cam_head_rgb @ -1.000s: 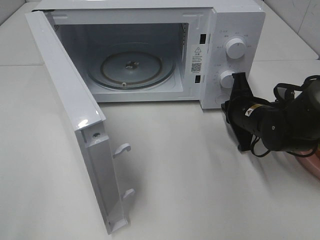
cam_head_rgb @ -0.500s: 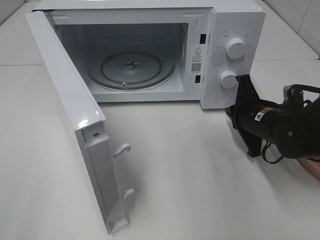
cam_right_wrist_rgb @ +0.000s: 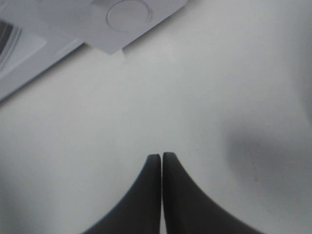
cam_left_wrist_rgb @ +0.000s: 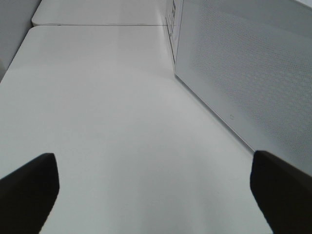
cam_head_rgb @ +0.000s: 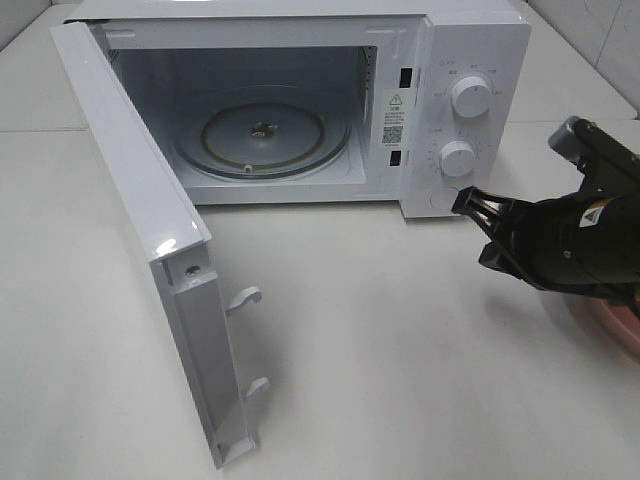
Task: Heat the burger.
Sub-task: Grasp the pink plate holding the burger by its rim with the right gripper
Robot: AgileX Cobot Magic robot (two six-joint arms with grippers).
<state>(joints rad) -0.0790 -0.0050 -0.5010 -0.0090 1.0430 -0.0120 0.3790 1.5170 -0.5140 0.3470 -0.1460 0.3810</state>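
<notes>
My right fingers are pinched shut, empty, like a poker, with the microwave button just ahead. My left fingers are spread wide beside the open door, ready for loading.

The right pincer has rolled and moved down toward the button.

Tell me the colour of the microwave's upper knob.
White round upper knob; clearest in exterior high view.
</notes>
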